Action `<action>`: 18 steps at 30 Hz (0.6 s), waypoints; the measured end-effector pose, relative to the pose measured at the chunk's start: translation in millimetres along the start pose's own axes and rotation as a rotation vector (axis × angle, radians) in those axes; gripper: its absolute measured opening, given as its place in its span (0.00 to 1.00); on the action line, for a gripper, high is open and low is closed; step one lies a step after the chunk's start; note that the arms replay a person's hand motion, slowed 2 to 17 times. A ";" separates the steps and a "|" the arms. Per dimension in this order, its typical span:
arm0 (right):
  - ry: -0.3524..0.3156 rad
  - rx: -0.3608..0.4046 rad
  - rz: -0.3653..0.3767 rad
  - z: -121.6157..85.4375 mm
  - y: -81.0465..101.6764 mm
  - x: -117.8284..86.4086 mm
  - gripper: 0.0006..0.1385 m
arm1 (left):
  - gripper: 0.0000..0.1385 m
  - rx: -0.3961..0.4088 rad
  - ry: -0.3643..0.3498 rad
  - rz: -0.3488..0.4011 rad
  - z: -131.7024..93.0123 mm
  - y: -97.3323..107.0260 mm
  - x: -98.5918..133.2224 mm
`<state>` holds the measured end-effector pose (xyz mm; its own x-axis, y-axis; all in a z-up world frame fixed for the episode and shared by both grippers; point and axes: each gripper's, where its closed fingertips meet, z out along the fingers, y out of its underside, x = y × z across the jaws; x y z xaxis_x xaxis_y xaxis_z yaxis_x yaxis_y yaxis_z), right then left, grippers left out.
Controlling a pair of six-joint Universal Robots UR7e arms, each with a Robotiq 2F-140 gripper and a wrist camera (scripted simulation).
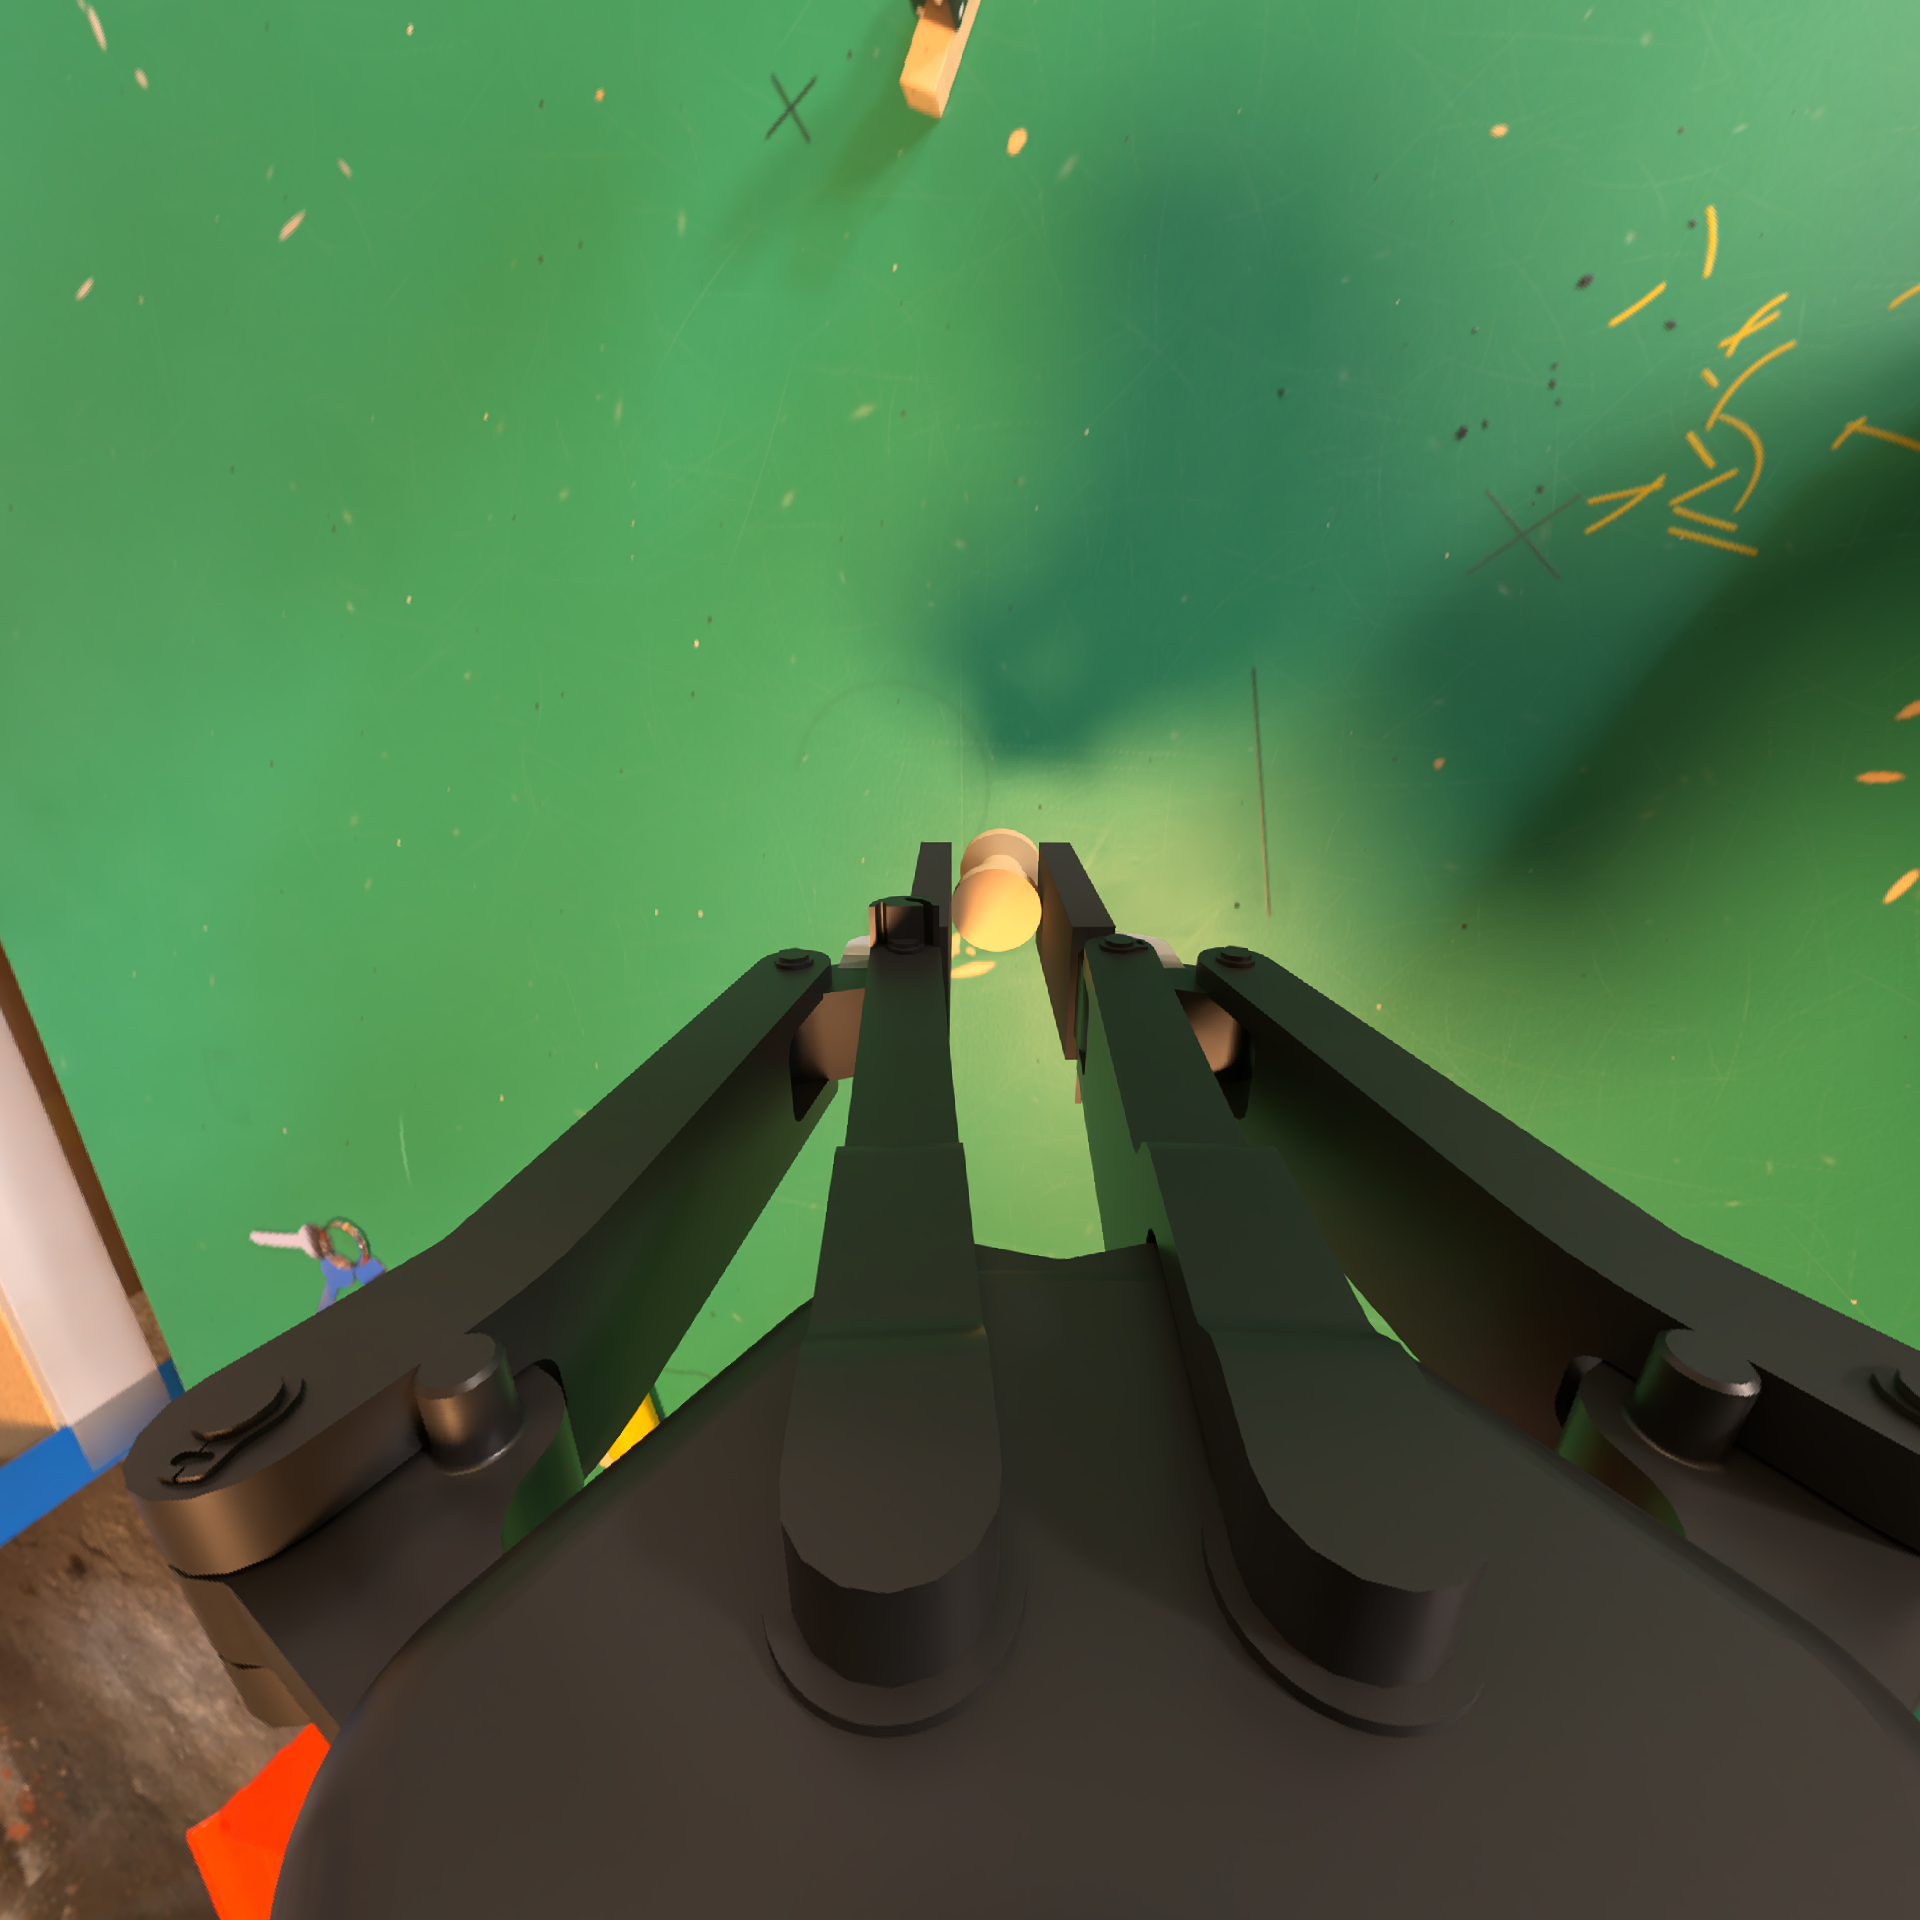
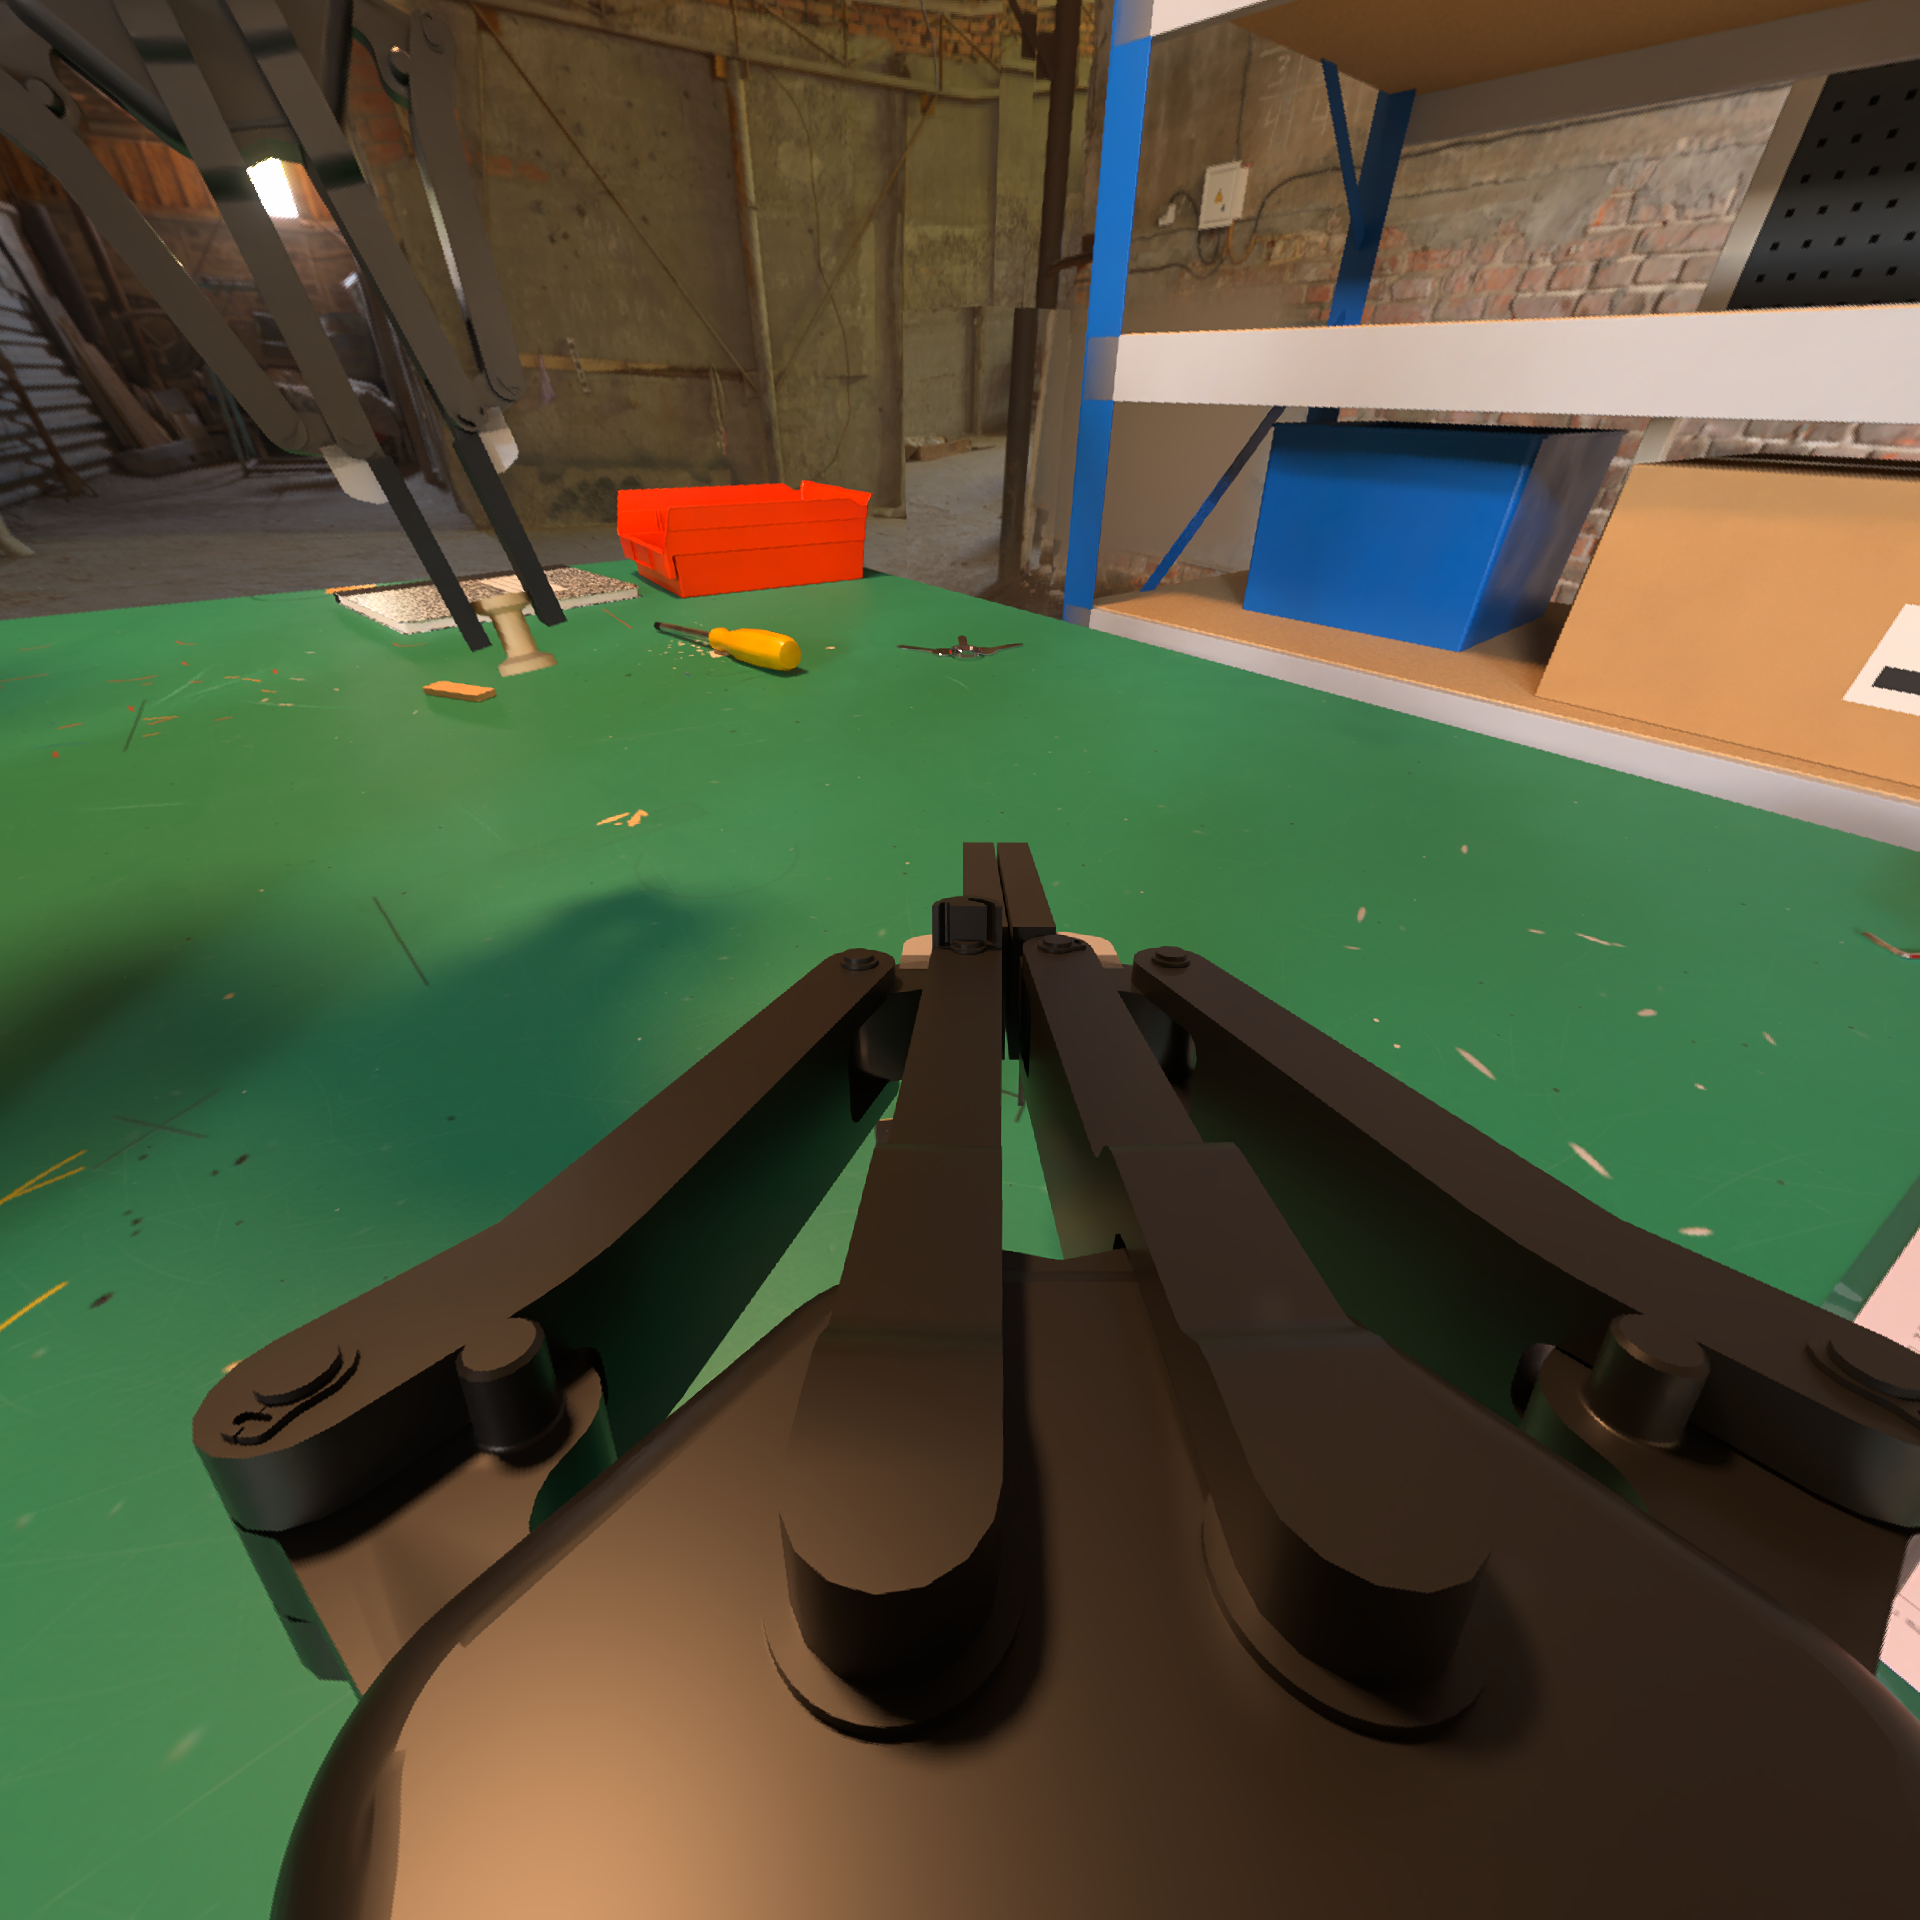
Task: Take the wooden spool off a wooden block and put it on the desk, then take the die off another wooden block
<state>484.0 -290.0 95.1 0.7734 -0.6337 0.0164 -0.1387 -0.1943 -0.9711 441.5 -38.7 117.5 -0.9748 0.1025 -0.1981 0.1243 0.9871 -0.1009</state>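
In the left wrist view, at the far left edge, a white and blue shelf post (image 1: 62,1340) stands beside the green worktop (image 1: 520,623), and near it a small bunch of keys (image 1: 327,1252) with a blue tag lies on the green surface. Higher up, a wooden block (image 1: 932,62) stands at the top edge of the view, next to a black cross mark. In the middle, the left hand (image 1: 994,883) points down and its two fingers are clamped on the wooden spool (image 1: 997,899), one finger on each side of its narrow middle part. On the right, yellow scratches and another cross mark are on the worktop. In the right wrist view, the same left hand (image 2: 509,623) is seen at the upper left, far away, with the spool (image 2: 516,634) upright between its fingers; the spool's lower end is at the worktop (image 2: 1247,831), but I cannot tell if it touches. Just in front of the spool lies a small flat piece of wood (image 2: 458,691), and behind it a grey speckled pad (image 2: 582,587). To the right are an orange bin (image 2: 743,535), a yellow screwdriver (image 2: 748,646) and a small dark metal piece (image 2: 961,649). In the centre, the right hand (image 2: 997,868) hangs over the bare worktop with its fingers pressed together and nothing between them. At the far right, a shelf carries a blue box (image 2: 1403,530) and a cardboard box (image 2: 1745,613). The die is partly seen on the wooden block at the top edge of the left wrist view
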 end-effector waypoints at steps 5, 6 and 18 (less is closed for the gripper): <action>-0.003 -0.001 0.002 0.2 0.8 -0.1 0.00 | 0.16 0.013 0.024 0.043 12.0 -25.0 1.9; -0.004 -0.001 0.002 0.2 1.0 -0.2 0.00 | 0.16 0.014 0.029 0.051 14.6 -29.5 2.2; -0.010 -0.013 -0.006 1.3 4.1 -1.2 0.00 | 0.16 0.014 0.082 0.131 47.7 -75.5 4.9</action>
<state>483.3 -289.2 90.8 0.7804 -0.6250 0.0194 -0.1420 -0.2073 -0.9679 436.1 -118.7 77.6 -0.9618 0.2410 -0.1302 0.2538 0.9628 -0.0927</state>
